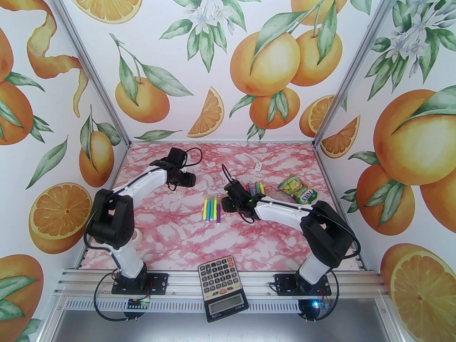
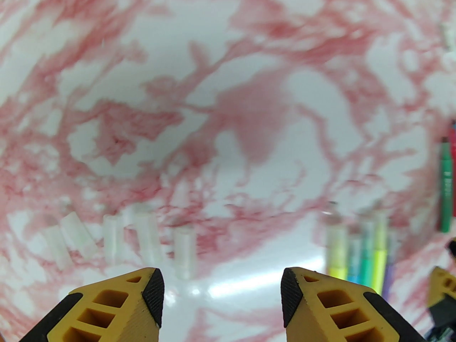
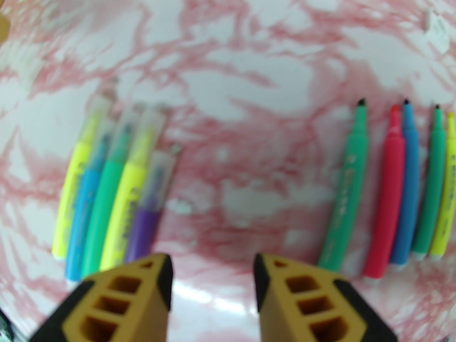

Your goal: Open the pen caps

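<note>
At left, the left gripper (image 2: 221, 287) stands with jaws parted and empty, near five loose translucent plastic pen caps (image 2: 114, 237) in a row on the pink marble-patterned table (image 2: 249, 119). The right gripper (image 3: 212, 276), jaws apart and empty, hangs between five capped felt-tip pens (image 3: 107, 198) and five uncapped felt-tip pens (image 3: 388, 198).

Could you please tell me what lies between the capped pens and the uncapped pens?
In the right wrist view, bare marble table lies between the capped pens and the uncapped pens; the right gripper hovers open over it.
</note>
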You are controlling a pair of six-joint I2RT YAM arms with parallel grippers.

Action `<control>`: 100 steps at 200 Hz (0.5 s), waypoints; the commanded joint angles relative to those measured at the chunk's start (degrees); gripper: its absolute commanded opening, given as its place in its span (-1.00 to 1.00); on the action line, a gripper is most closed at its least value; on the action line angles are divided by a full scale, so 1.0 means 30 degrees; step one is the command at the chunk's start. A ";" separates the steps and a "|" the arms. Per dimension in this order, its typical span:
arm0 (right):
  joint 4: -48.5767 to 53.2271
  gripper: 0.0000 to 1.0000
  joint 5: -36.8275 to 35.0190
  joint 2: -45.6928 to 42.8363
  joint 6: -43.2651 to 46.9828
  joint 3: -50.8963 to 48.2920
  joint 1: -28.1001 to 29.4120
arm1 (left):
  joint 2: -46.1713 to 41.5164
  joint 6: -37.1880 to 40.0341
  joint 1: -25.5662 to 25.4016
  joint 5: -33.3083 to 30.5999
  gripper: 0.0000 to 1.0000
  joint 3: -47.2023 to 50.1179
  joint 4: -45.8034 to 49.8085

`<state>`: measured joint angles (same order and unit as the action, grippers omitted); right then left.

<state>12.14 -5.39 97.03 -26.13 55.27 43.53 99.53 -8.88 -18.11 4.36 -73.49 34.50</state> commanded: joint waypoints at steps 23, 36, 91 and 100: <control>-0.0502 -0.10 0.2128 0.0382 -0.0313 -0.0049 0.0410 | -0.2648 -0.1018 0.0419 0.3466 0.26 0.3311 -0.3737; -0.0451 -0.10 0.2344 0.0630 -0.0313 0.0057 0.0407 | -0.3285 -0.1459 0.0637 0.4078 0.26 0.4307 -0.4667; -0.0430 -0.09 0.3659 0.1679 -0.0280 0.0736 0.0476 | -0.5575 -0.1516 0.0930 0.4486 0.30 0.6970 -0.6176; -0.0415 -0.09 0.3751 0.1797 -0.0277 0.0827 0.0492 | -0.5931 -0.1546 0.0982 0.4520 0.31 0.7298 -0.6325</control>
<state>11.57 3.31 100.92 -26.20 55.59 44.49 85.69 -13.13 -15.66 15.88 -54.00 20.08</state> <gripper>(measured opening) 0.454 0.649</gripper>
